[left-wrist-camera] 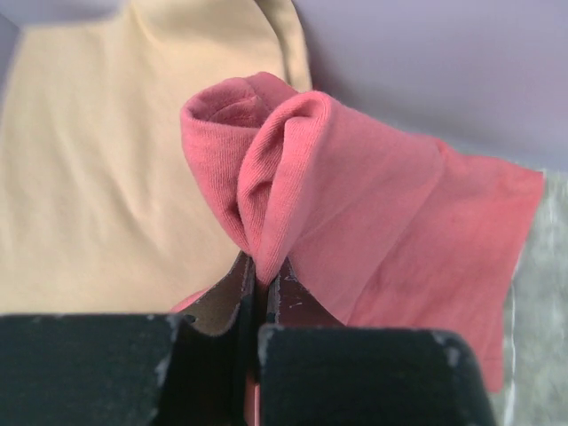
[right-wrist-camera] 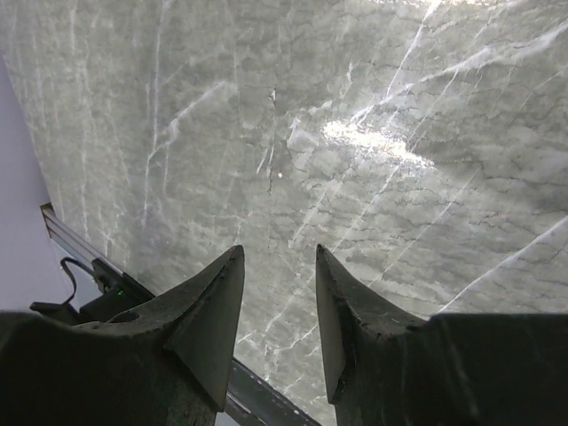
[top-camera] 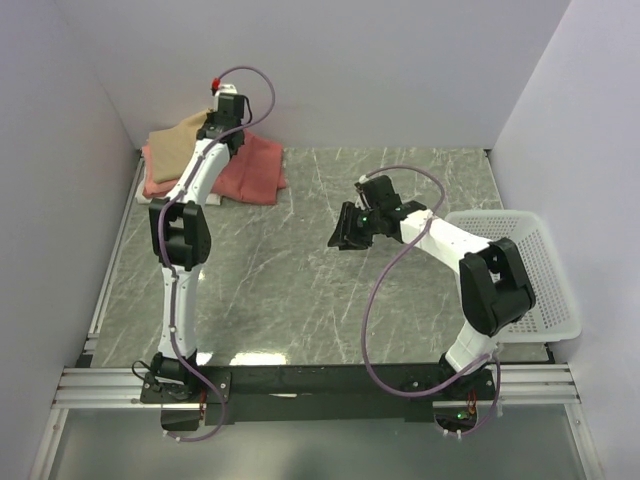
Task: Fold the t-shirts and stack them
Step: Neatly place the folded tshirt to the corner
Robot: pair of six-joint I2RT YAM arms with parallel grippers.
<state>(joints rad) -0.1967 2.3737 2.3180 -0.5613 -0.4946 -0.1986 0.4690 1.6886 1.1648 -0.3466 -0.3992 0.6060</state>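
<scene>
The t-shirts lie in a pile at the far left corner of the table. A tan one (top-camera: 178, 145) is on top, a salmon-red one (top-camera: 255, 170) spreads to its right, and a pink edge (top-camera: 158, 186) and a white edge (top-camera: 214, 201) show beneath. My left gripper (top-camera: 214, 124) reaches over the pile. In the left wrist view it (left-wrist-camera: 264, 263) is shut on a bunched fold of the salmon-red shirt (left-wrist-camera: 373, 222), with the tan shirt (left-wrist-camera: 106, 177) to the left. My right gripper (top-camera: 341, 231) hangs open over the bare table middle (right-wrist-camera: 355, 133), nothing between its fingers (right-wrist-camera: 280, 253).
A white perforated basket (top-camera: 520, 270) stands at the right edge of the table beside the right arm. Grey walls close in the back and both sides. A metal rail (top-camera: 320, 380) runs along the near edge.
</scene>
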